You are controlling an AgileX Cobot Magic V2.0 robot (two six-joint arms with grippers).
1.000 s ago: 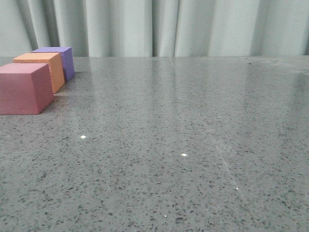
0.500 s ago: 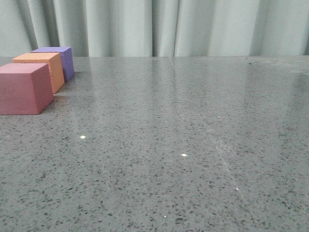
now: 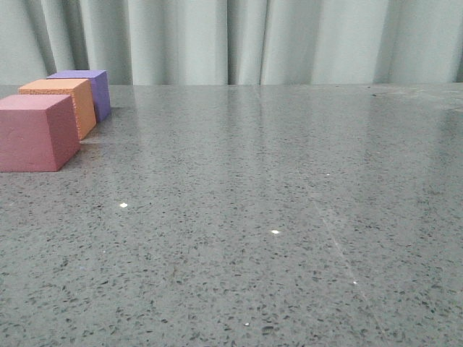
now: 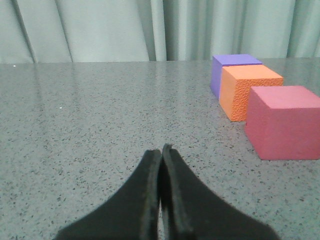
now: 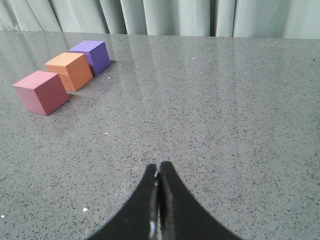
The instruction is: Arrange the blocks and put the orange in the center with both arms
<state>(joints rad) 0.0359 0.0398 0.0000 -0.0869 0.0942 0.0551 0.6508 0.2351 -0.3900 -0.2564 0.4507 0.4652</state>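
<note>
Both end effectors closed, orange cube (image 3: 56,105) mid-row

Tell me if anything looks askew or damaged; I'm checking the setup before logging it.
Nothing stands out. The pinkish-red foam cube, orange foam cube and purple foam cube sit flat in a row on the speckled grey table, orange in the middle. None looks dented or tipped.

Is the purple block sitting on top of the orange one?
No, the purple block rests on the table behind the orange block, not on it.
</note>
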